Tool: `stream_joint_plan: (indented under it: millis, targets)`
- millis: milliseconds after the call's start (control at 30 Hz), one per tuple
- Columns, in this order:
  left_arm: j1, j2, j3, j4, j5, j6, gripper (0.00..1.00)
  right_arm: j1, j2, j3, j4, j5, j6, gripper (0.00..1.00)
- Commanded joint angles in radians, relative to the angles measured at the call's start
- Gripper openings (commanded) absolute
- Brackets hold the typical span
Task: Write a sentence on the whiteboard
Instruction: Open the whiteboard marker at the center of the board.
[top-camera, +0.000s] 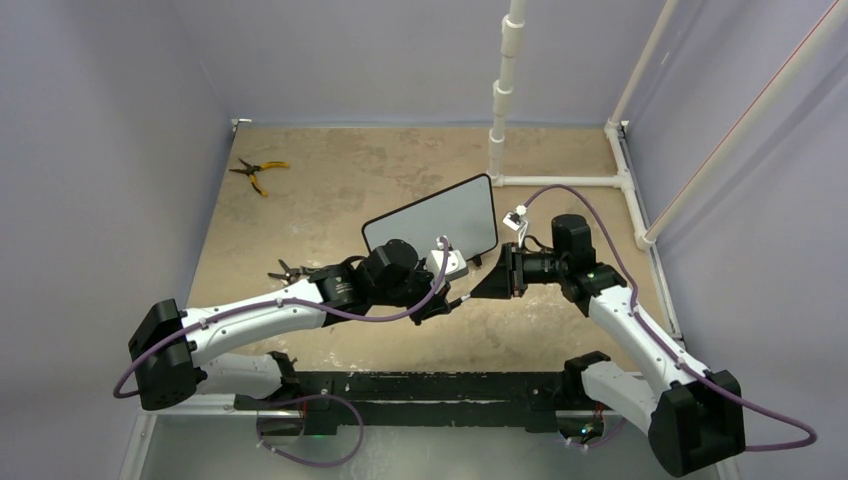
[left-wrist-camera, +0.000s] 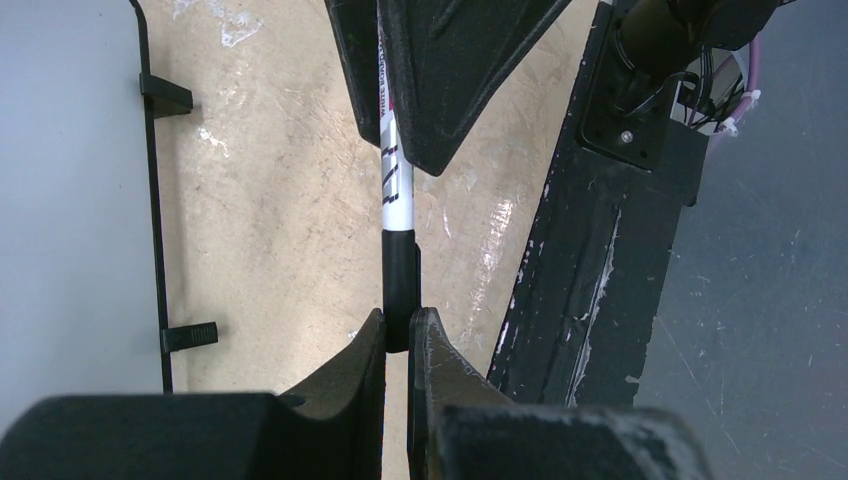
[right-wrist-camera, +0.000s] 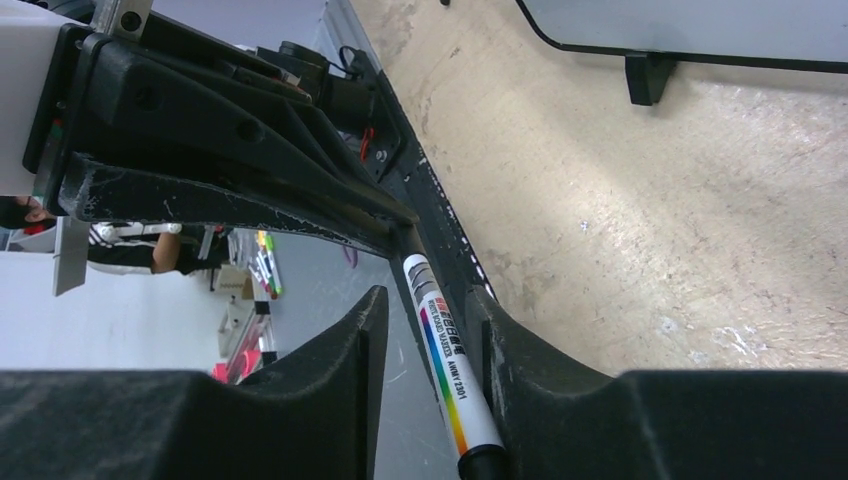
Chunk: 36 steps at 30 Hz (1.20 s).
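Just ahead of the arm bases, the two grippers meet nose to nose over the tan mottled tabletop (top-camera: 350, 170), sharing a slim white whiteboard marker (left-wrist-camera: 398, 195) with a black cap (left-wrist-camera: 400, 270). The left gripper (left-wrist-camera: 398, 318) is pinched tight on that cap. The right gripper (right-wrist-camera: 428, 295) has the printed barrel lying lengthwise between its fingers, against one and with a sliver of gap at the other, so I cannot tell whether it truly clamps. This looks like the uncapping step. To do it well, the barrel hold should be firm first. Then the arms should pull apart straight along the marker's axis, without twisting or drooping, so the cap slips off cleanly. Just beyond stands the small black-framed white whiteboard (top-camera: 440, 215), its face blank, no sentence on it yet. Farther off, yellow-handled pliers (top-camera: 258, 172) lie well apart near the far left corner.
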<state>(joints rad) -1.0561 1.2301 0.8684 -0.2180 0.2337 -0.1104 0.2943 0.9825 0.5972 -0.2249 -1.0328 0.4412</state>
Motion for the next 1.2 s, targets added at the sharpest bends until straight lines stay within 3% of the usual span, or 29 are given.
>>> stream_joint_plan:
  millis: [0, 133, 233, 433, 867, 1033, 1167]
  targets:
    - [0.001, -0.027, -0.002, 0.028, -0.008, 0.018, 0.00, -0.003, 0.007, -0.001, 0.009, -0.038, -0.025, 0.33]
    - [0.001, -0.031, -0.005, 0.029, -0.005, 0.021, 0.00, -0.003, 0.009, 0.000, 0.023, -0.037, -0.018, 0.20]
    - [0.001, -0.032, -0.006, 0.033, 0.010, 0.023, 0.00, -0.003, -0.001, -0.006, 0.061, -0.036, 0.010, 0.17]
    - [0.001, -0.038, -0.012, 0.042, 0.026, 0.021, 0.00, -0.003, -0.018, -0.038, 0.136, -0.053, 0.073, 0.37]
    - [0.001, -0.046, -0.020, 0.052, 0.061, 0.024, 0.00, -0.003, -0.021, -0.040, 0.176, -0.026, 0.126, 0.40]
    - [0.001, -0.053, -0.021, 0.047, 0.045, 0.033, 0.00, -0.003, -0.022, -0.037, 0.154, -0.033, 0.108, 0.33]
    - [0.001, -0.056, -0.021, 0.046, 0.036, 0.032, 0.00, -0.003, -0.028, -0.033, 0.154, -0.032, 0.104, 0.10]
